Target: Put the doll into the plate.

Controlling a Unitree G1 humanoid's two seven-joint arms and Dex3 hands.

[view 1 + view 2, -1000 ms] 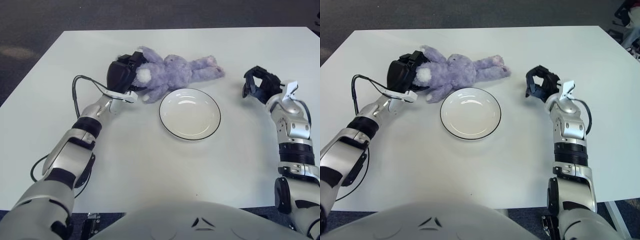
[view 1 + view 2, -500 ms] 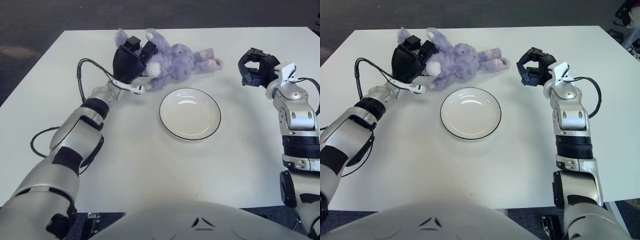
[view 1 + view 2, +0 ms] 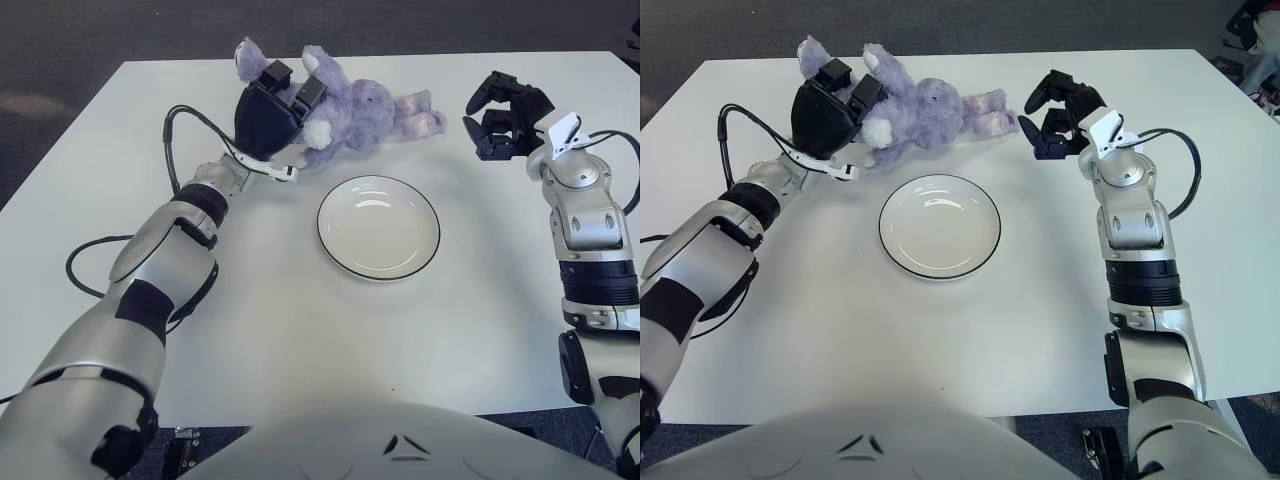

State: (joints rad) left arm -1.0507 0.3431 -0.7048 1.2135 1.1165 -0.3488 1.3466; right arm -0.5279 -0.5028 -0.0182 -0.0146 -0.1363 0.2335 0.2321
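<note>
White rectangular table [image 3: 300,330], matte top, far edge and both far corners visible, near edge partly hidden by the robot's body. Dark grey carpeted floor [image 3: 120,30] beyond and to either side of it, finely textured, with one pale smudge at far left. Even overhead lighting, soft shadows only. Unidentified dark items at the upper right margin.

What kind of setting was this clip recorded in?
Probably a lab or office test area, not a home: a plain white table on dark carpet, bearing only a purple doll held by the left hand and a plate. The right hand is nearly closed.
</note>
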